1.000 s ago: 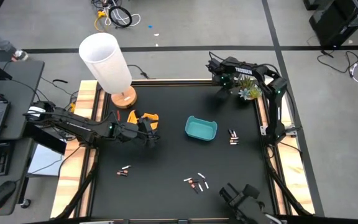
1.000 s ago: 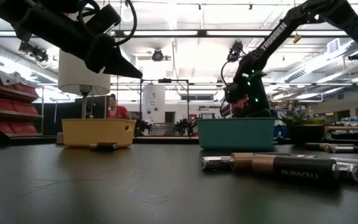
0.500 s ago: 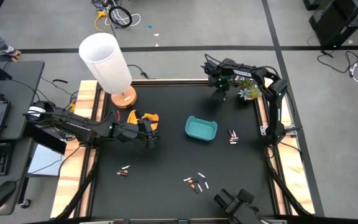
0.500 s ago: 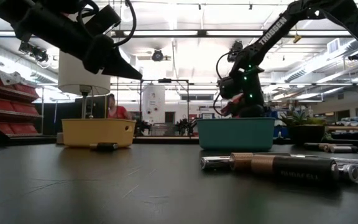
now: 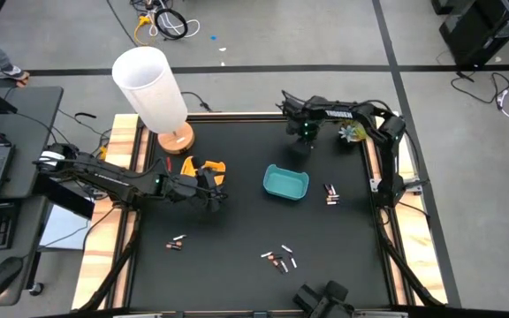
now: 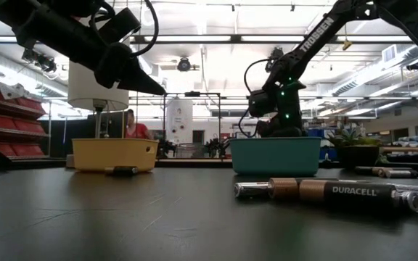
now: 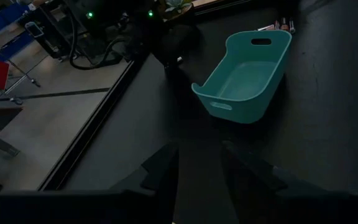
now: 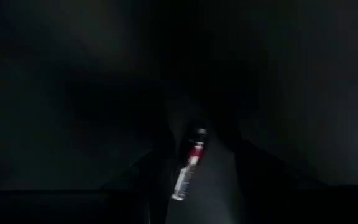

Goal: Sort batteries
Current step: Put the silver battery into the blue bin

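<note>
Batteries lie in loose groups on the black table: several near the near edge, a pair to the left and a few right of the teal tray. One more battery rests in front of the yellow tray. My right gripper hangs near the far edge, beyond the teal tray, shut on a silver-white battery with a red band. My left gripper hovers open beside the yellow tray, holding nothing. My right gripper holds the silver-white battery between its two fingers, which point down from above. The battery's red-banded part shows in the gap. It is lifted clear of the table. Darkness hides where the pads meet it.
A white-shaded lamp stands at the far left corner, a small potted plant at the far right. Large batteries lie close before the low camera. A person is in the room behind.
My right gripper has swung along the far edge toward the table's left, away from the plant, and has come a little nearer the teal tray, carrying the battery. My left arm has kept still.
</note>
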{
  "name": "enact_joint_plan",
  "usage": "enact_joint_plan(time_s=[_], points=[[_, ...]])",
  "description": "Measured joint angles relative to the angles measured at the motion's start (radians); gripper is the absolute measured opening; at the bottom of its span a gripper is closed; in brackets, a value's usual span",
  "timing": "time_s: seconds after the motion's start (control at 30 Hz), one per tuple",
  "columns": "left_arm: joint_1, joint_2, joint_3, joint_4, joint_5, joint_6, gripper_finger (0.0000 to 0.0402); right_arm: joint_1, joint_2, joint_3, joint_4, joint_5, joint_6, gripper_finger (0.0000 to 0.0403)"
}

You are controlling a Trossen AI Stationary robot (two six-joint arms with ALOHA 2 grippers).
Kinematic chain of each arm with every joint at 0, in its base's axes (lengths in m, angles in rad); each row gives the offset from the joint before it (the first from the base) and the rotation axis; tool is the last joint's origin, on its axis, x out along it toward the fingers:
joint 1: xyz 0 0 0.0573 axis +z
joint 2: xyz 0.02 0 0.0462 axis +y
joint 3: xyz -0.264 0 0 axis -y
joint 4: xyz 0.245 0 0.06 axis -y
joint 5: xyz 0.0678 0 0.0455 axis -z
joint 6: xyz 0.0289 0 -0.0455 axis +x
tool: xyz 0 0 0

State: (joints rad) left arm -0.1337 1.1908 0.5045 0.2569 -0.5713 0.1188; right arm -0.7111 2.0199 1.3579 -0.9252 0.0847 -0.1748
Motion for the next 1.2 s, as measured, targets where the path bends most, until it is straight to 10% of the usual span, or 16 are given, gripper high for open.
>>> enact_joint_plan(time_s=[0.27,0.53,1.2], points=[[0.000,0.000,0.000,0.000,0.000,-0.001,0.0136,0.016,-0.001,-0.022,0.024,0.005,0.027,0.0140],[0.000,0.000,0.000,0.003,0.000,-0.001,0.0136,0.018,0.001,-0.023,0.025,0.014,0.038,0.0016],[0.000,0.000,0.000,-0.058,0.000,-0.048,0.0136,0.220,-0.256,0.075,-0.122,-0.106,0.083,0.0006]])
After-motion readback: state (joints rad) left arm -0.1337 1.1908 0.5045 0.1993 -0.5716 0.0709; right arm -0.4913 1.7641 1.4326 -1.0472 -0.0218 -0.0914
